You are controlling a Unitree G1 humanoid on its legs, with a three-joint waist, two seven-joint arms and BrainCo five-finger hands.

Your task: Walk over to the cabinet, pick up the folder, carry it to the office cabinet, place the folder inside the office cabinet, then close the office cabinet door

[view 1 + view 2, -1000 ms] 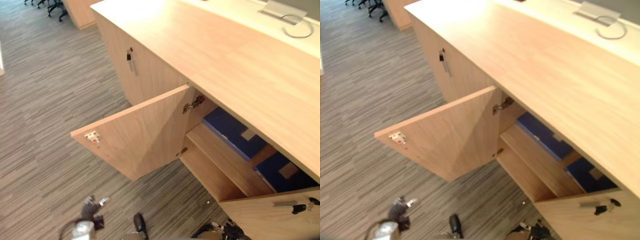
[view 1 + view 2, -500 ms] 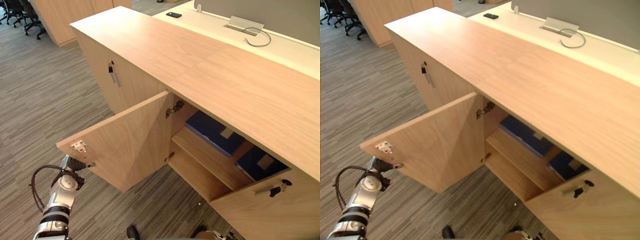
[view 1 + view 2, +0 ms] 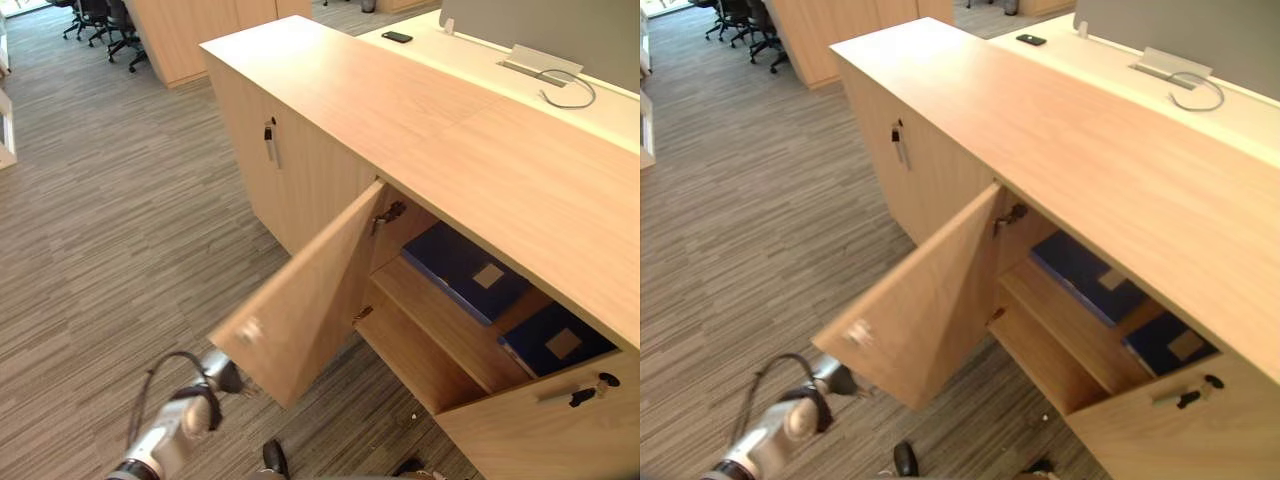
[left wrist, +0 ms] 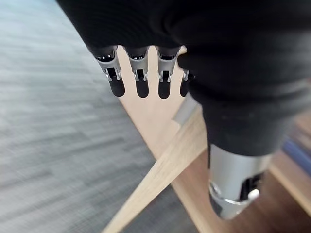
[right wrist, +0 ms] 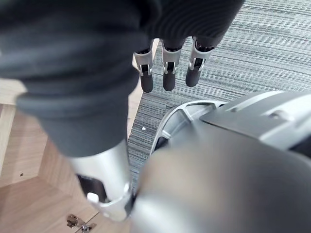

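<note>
The wooden office cabinet (image 3: 420, 120) stands with its left door (image 3: 310, 300) half swung out. On the upper shelf inside lie two blue folders, one (image 3: 462, 268) near the hinge and another (image 3: 556, 340) further right. My left hand (image 3: 218, 372) is at the free edge of that door, low down, with its fingers (image 4: 141, 82) straight against the door's edge. So the hand is open and holds nothing. My right hand (image 5: 167, 73) hangs by my side above the carpet, fingers relaxed and empty.
The cabinet's right door (image 3: 540, 430), with a key in its lock (image 3: 585, 393), is closed at the lower right. A closed door with a handle (image 3: 270, 140) is further left. A white desk (image 3: 470, 45) runs behind the cabinet. Office chairs (image 3: 100, 20) stand far off on the carpet.
The left door has swung inward toward the cabinet with my left hand at its free edge. The camera has also shifted.
</note>
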